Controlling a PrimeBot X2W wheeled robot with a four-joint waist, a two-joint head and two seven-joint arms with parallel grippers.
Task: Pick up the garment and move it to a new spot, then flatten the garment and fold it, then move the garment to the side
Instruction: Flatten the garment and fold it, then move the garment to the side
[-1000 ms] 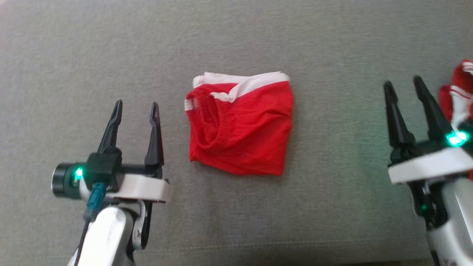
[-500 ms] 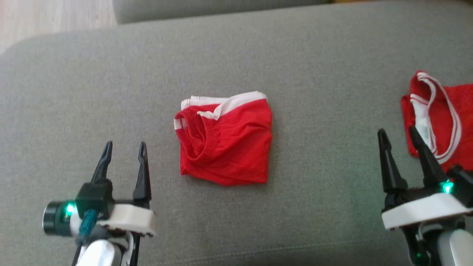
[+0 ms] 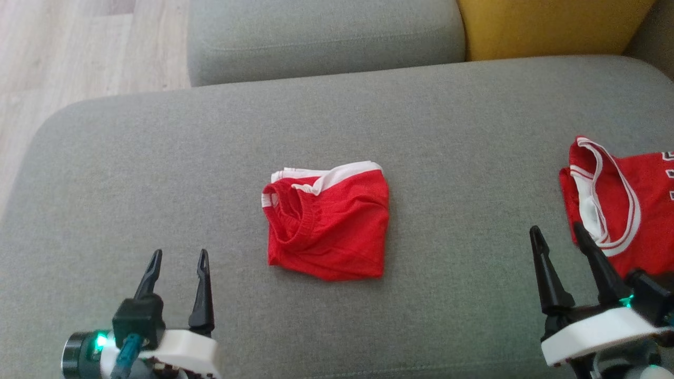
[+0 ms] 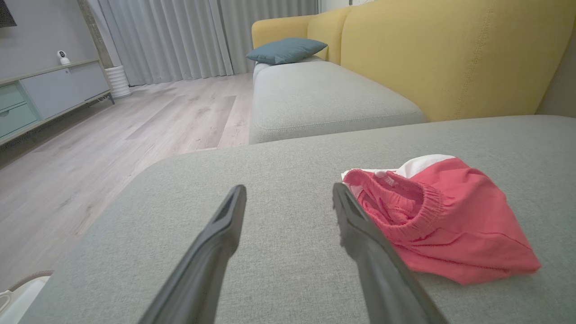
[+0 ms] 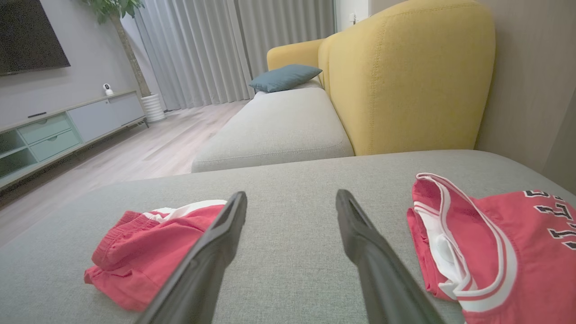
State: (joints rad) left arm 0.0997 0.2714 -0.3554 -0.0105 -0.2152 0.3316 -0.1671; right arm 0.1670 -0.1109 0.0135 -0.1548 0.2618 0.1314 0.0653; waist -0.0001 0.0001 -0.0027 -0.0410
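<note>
- A folded red garment (image 3: 326,226) with white trim along its upper edge lies flat at the centre of the head view, on a wide grey sofa seat (image 3: 158,173).
- The left end effector (image 3: 179,255) sits at the lower left of the frame, its two dark fingers spread apart and holding nothing. It is lower than the garment and to its left, apart from it, with grey fabric between them.
- The right end effector (image 3: 557,230) sits at the lower right, its fingers also spread and holding nothing. It is well to the right of the garment.
- A red jersey (image 3: 626,210) with white-striped edging lies at the right edge of the frame, just beside the right end effector's outer finger. The right wrist view shows dark lettering on it.
- In the left wrist view, the garment lies right of centre and one dark finger overlaps its left edge in the frame.
- In the right wrist view, the garment is at the lower left and the jersey at the lower right, with grey seat between the fingers.
- Further back are a second grey seat cushion (image 3: 316,42), a yellow backrest (image 3: 553,26), a teal pillow (image 4: 285,49), pale wooden floor (image 3: 79,47), grey curtains (image 4: 180,36) and a low cabinet (image 4: 45,94).
</note>
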